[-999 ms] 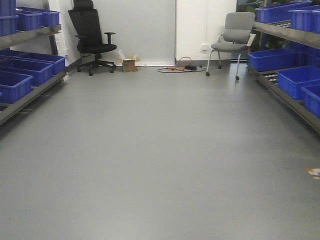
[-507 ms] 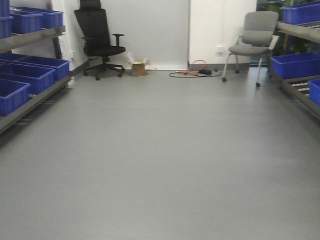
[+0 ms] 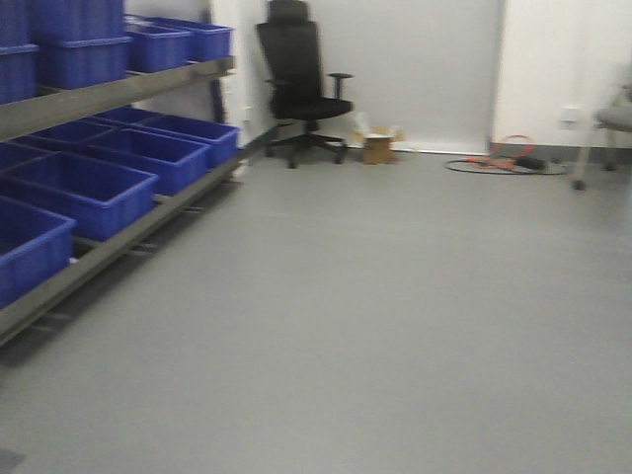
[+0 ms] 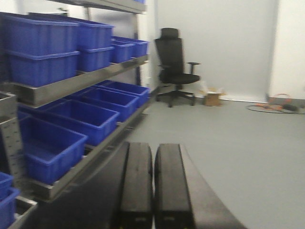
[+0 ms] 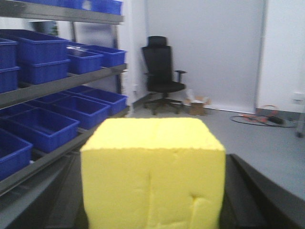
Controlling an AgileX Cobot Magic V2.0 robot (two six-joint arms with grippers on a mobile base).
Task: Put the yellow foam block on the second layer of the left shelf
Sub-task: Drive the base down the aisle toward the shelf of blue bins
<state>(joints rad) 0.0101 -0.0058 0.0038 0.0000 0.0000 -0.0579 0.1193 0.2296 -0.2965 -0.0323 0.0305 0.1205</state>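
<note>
far left, front view: left shelf [image 3: 118, 94], metal rack with rows of blue bins [image 3: 94, 188] on its levels. further right a black office chair [image 3: 301, 84] by the back wall, then a small cardboard box [image 3: 378, 146], then a cable coil [image 3: 504, 161] on the floor. a grey chair [image 3: 617, 118] is cut off at the right edge. frame is blurry.

left gripper [image 4: 153, 152]: fingers pressed together, only a thin seam between them, nothing held. rack and bins sit to its left, near but apart.

right gripper [image 5: 153, 210]: clamped on the yellow foam block [image 5: 152, 143], dark finger [image 5: 248, 191] showing beside it. block is upright, fills the lower view, well clear of the shelf levels on its left.

progress, my read: pick is done, block is in hand, robot is near the rack. left to do: close in, line up with the second layer, set the block there and let go. bins fill most of that layer, free spot not visible.
</note>
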